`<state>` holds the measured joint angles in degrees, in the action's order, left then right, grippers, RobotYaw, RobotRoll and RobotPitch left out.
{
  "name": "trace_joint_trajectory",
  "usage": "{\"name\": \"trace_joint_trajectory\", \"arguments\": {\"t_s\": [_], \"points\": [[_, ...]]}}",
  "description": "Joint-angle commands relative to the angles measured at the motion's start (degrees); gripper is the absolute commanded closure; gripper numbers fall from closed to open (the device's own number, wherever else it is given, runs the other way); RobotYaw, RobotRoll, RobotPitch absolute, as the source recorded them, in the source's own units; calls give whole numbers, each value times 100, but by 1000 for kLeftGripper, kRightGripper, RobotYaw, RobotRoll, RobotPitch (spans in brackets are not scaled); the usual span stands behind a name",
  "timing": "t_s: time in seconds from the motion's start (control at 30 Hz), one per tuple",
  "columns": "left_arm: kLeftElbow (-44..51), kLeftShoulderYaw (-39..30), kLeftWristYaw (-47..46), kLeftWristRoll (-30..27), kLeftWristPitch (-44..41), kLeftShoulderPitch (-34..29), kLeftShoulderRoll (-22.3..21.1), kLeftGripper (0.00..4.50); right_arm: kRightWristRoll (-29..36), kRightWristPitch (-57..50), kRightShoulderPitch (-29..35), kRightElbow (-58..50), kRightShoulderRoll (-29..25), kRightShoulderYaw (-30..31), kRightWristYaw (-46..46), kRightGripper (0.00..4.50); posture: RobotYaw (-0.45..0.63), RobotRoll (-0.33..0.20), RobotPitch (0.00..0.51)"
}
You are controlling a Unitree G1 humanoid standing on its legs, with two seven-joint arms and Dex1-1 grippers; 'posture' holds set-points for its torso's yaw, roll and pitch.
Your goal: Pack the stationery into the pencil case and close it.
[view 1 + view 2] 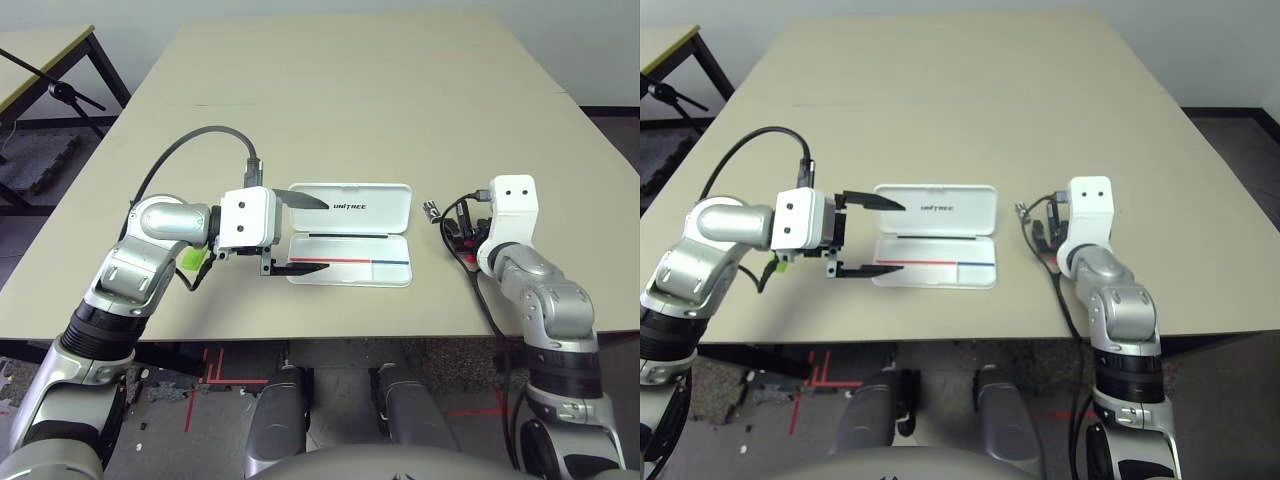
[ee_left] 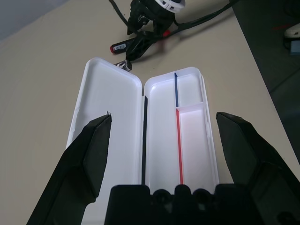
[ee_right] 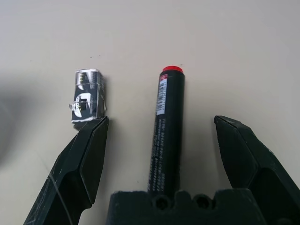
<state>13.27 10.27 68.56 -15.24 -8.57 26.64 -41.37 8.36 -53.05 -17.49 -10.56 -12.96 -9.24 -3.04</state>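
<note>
Lime-green plastic highlighter (image 1: 193, 258) lay on the beige table (image 1: 350, 100), partly under the left arm. Left pincer (image 1: 328, 236) was spread above the case's left end. Flat white hard-plastic pencil case (image 2: 164, 126) sat open, red and blue strips (image 2: 179, 145) lengthwise inside. Small dark-and-silver piece (image 3: 88, 96) lay near the black, red-ended marker (image 3: 166, 136); right pincer (image 3: 161, 119) stood spread around the marker, not gripping.

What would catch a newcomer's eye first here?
Probably the white pencil case, lying open mid-table with red and blue strips inside. Next, the left gripper, its black fingers spread wide over the case's left side. Then the dark marker with a red end, on the table between the right gripper's open fingers.
</note>
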Motion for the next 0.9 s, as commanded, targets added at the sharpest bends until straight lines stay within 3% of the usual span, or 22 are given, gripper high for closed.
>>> {"name": "trace_joint_trajectory", "arguments": {"t_s": [0.03,0.77,0.9], "points": [[222,93,-44,47,-123,-52,-23,17,63,-255,-86,139,56,-21,-9,0,-10,0,111],[239,124,-31,46,-247,3,0,17,-23,-1274,55,-572,186,-257,278,0,-18,0,115],[221,126,-33,49,-218,-13,-3,0,-44,-1213,-31,-398,180,-371,335,1014,-14,0,114]]}}
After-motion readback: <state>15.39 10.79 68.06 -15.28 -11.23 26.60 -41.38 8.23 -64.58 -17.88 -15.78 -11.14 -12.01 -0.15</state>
